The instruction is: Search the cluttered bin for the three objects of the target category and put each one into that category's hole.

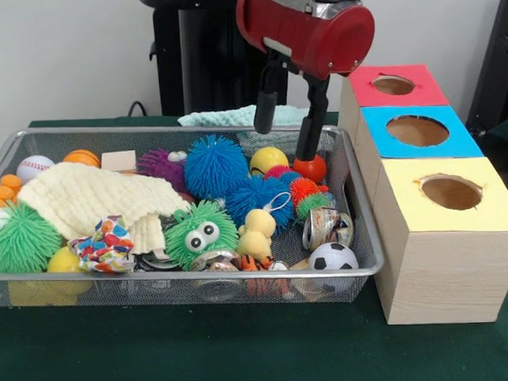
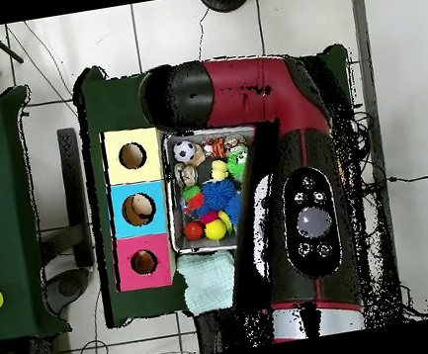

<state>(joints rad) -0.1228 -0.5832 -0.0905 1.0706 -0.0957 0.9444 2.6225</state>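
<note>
I have my gripper [image 1: 287,143] high above the near right part of the mesh bin [image 1: 368,255], fingers spread apart well above the toys, because that part sits nearest the three-holed box [image 1: 442,250] beside it.

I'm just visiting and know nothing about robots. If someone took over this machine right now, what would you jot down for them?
Gripper: open, holding nothing, held high over the mesh bin's near right part, fingers well above the toys.
Bin: still crowded with the yellow ball, soccer ball, baseball, spiky toys, crushed cans and a cream cloth.
Box with red hole, blue hole, yellow hole: nothing visible in them.
Left: pick and drop all three targets.
</note>
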